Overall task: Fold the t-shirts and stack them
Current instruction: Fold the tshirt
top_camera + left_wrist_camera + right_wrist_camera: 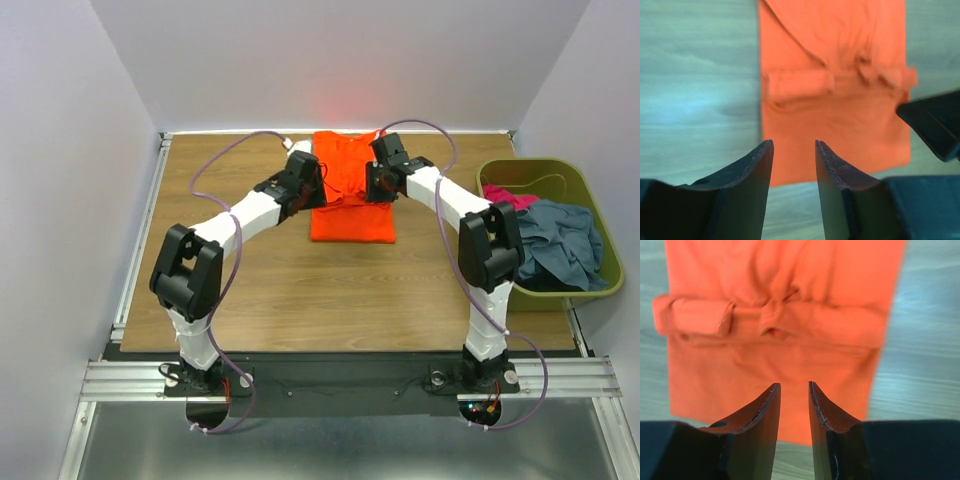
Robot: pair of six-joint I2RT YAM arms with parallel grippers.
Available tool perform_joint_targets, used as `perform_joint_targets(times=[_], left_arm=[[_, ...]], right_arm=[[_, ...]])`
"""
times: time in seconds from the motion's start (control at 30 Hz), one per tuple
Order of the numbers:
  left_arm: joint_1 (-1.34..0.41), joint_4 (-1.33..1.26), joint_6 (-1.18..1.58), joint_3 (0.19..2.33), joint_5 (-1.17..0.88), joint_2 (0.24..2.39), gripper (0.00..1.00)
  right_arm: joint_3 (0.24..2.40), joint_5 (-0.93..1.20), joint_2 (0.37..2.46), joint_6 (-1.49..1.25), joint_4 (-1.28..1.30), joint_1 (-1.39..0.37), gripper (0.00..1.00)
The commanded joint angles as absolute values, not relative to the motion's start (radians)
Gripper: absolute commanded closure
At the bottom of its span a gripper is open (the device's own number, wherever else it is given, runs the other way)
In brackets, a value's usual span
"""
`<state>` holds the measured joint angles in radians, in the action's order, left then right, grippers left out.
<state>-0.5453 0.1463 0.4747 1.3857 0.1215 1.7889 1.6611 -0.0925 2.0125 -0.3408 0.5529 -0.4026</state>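
A bright orange t-shirt [352, 215] lies on the wooden table [260, 290] at centre back, folded into a narrow rectangle with a bunched fold across its middle [805, 82] [765, 315]. My left gripper [320, 183] hovers over its left edge and stands open with nothing between the fingers [794, 146]. My right gripper [370, 183] hovers over its right side, also open and empty [794, 387]. A magenta-pink t-shirt [510, 197] and a slate blue-grey t-shirt [562, 240] lie crumpled in the tub.
An olive-green plastic tub [530, 168] stands at the table's right edge. White walls close in the back and both sides. The right gripper's dark body [935, 125] shows at the right of the left wrist view.
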Motion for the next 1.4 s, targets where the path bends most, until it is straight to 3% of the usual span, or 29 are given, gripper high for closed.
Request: perform_joint_targets(times=[0.0,0.1,0.53,0.9,1.03,1.17,1.37], left_arm=[[-0.594,0.078,0.509,1.324,0.077,1.838,0.56],[-0.620,0.071,0.508,1.328,0.075,1.881,0.61],[-0.624,0.077,0.528,1.267,0.045,1.973,0.65],[-0.624,0.103,0.517,1.276,0.034,1.993,0.65],[-0.624,0.107,0.512,1.284,0.031,1.988,0.65],[-0.623,0.127,0.506,1.305,0.049,1.965,0.65],[-0.609,0.144,0.497,1.356,0.084,1.870,0.47]], right_arm=[[1.669,-0.020,2.054,-0.396,0.483,-0.420,0.66],[1.681,-0.005,2.089,-0.408,0.463,-0.423,0.68],[1.793,-0.063,2.218,-0.397,0.448,-0.423,0.70],[2.057,-0.140,2.344,-0.367,0.448,-0.348,0.70],[2.181,-0.150,2.378,-0.359,0.448,-0.319,0.68],[2.171,-0.126,2.320,-0.345,0.448,-0.308,0.63],[1.883,0.057,2.098,-0.382,0.434,-0.281,0.57]])
